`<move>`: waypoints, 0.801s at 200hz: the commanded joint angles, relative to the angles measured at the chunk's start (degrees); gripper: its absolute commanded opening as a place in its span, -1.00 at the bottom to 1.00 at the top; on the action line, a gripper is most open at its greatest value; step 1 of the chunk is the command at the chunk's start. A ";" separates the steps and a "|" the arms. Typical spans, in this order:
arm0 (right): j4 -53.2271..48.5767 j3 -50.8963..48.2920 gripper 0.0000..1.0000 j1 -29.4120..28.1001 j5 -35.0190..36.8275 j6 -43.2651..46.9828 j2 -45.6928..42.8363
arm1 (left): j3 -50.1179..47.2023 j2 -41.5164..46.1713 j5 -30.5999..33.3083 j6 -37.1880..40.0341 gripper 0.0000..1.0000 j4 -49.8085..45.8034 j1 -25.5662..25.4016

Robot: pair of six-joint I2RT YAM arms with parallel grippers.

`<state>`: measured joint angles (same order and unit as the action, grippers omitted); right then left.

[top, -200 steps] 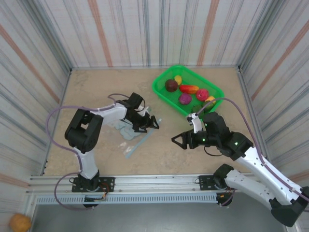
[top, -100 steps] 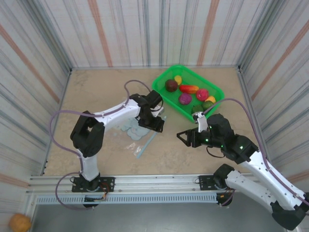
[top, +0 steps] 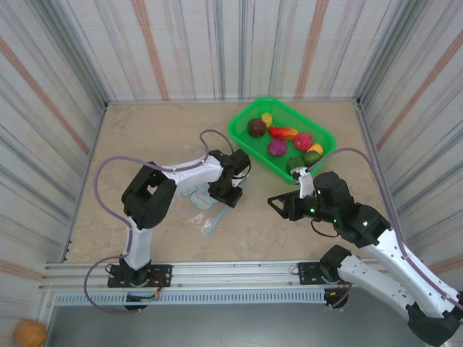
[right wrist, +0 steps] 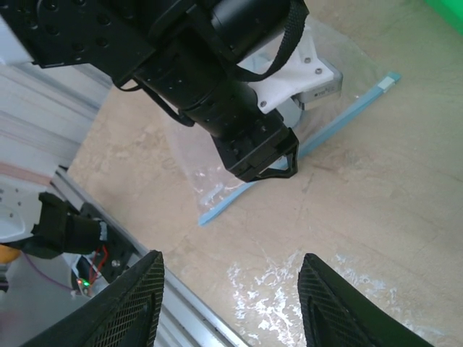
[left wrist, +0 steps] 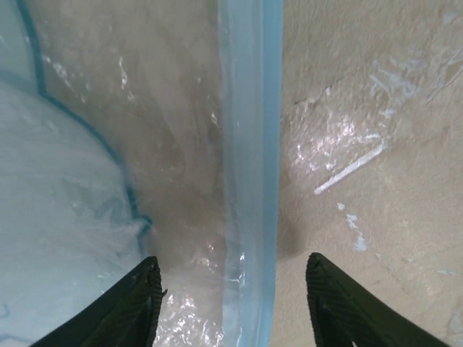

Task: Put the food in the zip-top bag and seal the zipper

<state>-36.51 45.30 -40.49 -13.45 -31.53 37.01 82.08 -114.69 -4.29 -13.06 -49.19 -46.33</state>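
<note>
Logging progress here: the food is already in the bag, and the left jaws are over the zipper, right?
No. The food lies in the green tray, not in the bag, as the top view shows. The left jaws are over the zipper, as the left wrist view shows.

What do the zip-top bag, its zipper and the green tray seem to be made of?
Zip-top bag: thin clear plastic film, glossy; it wrinkles and glares. Zipper: thicker pale blue plastic strip, smooth, translucent. Green tray: likely rigid moulded plastic, evenly bright green.
</note>
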 commanded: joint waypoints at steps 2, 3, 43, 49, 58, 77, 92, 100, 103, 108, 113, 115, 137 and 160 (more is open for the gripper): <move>-0.66 -1.18 -0.02 0.11 0.70 -0.52 -0.28 | -0.54 -0.18 1.53 0.83 0.01 0.93 0.45; -0.66 -1.22 -0.02 0.13 0.75 -0.45 -0.28 | -0.62 -0.22 1.55 0.88 0.00 0.89 0.45; -0.58 -1.44 -0.14 0.08 0.88 0.30 0.08 | -1.80 -0.01 2.72 1.70 -0.26 1.46 0.45; -0.51 -1.45 -0.17 0.08 0.80 0.39 0.14 | -2.06 0.08 2.86 1.77 -0.32 1.55 0.45; -0.41 -1.40 -0.20 0.14 0.72 0.47 0.25 | -2.28 0.37 2.90 1.90 -0.40 1.74 0.45; -0.10 -1.53 -0.25 0.12 0.50 0.49 0.43 | -2.67 0.77 2.62 1.99 -0.58 2.15 0.49; 0.21 -1.62 -0.26 0.12 0.19 0.44 0.74 | -2.54 1.09 1.87 2.12 -0.69 2.08 0.47; 0.34 -1.60 -0.26 0.10 0.06 0.49 0.93 | -2.54 1.35 1.15 2.31 -0.74 2.13 0.51; 0.38 -1.54 -0.27 0.07 0.05 0.47 1.03 | -2.54 1.46 0.94 2.33 -0.76 2.23 0.51; 0.47 -1.53 -0.27 0.10 -0.08 0.45 1.20 | -2.54 1.70 0.68 2.42 -0.79 2.22 0.51; 0.56 -1.53 -0.28 0.08 -0.12 0.39 1.30 | -2.67 1.96 0.47 2.55 -0.82 2.27 0.48; 0.63 -1.53 -0.28 0.13 -0.22 0.41 1.37 | -2.64 2.07 0.39 2.59 -0.83 2.30 0.50; 1.00 -1.40 -0.31 0.08 -0.53 0.27 1.99 | -2.88 3.17 -0.27 3.08 -1.00 2.39 0.77; 1.44 -1.19 -0.32 0.06 -0.24 -0.15 2.91 | -3.93 5.38 -2.83 2.89 -1.00 2.97 1.86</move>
<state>-35.97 44.53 -40.49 -13.50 -31.29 39.22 79.46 -113.43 -4.25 -10.70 -46.17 -45.78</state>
